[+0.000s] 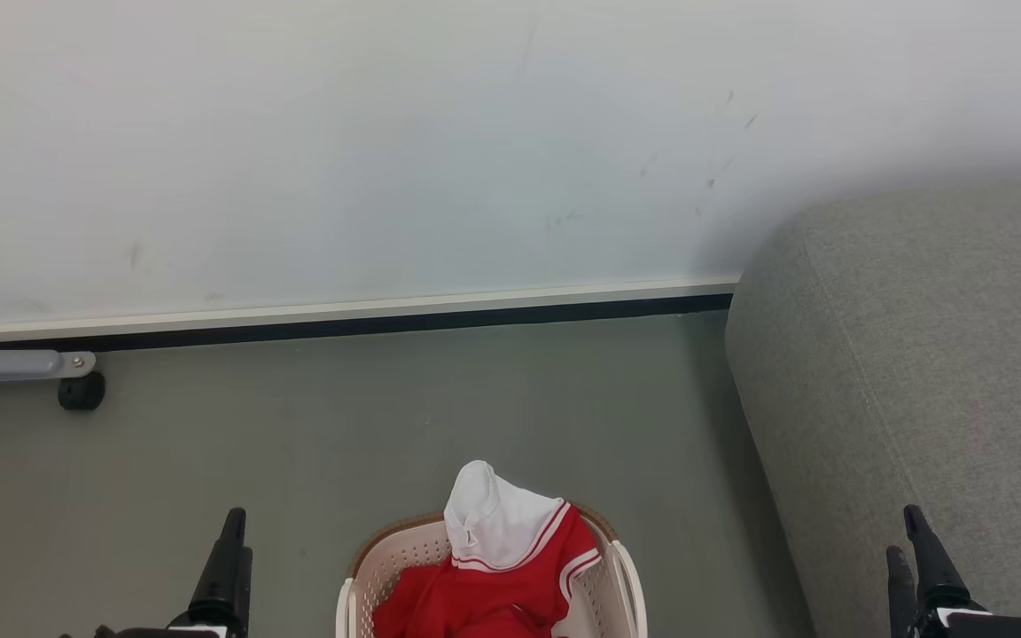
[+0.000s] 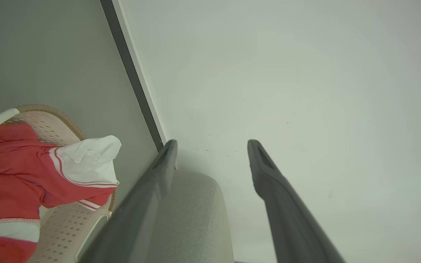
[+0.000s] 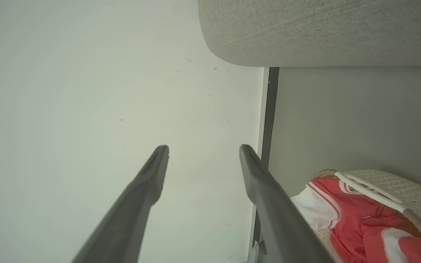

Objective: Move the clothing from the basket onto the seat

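Clothing [image 1: 493, 580] lies heaped in the basket [image 1: 378, 567] on the floor [image 1: 298, 425], near the seat [image 1: 918, 354]. It looks soft, light and floppy; the raised white fold [image 1: 493, 514] seems the easiest pinch. Left pincer [image 2: 212, 144] and right pincer [image 3: 204, 148] both gape wide, empty.

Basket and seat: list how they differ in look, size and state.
The basket is cream perforated plastic with a brown rim; the seat is plain grey fabric. The basket is far smaller than the seat. The basket holds the red-and-white clothing; the seat carries none where it shows. Both stand on the floor and have rounded corners.
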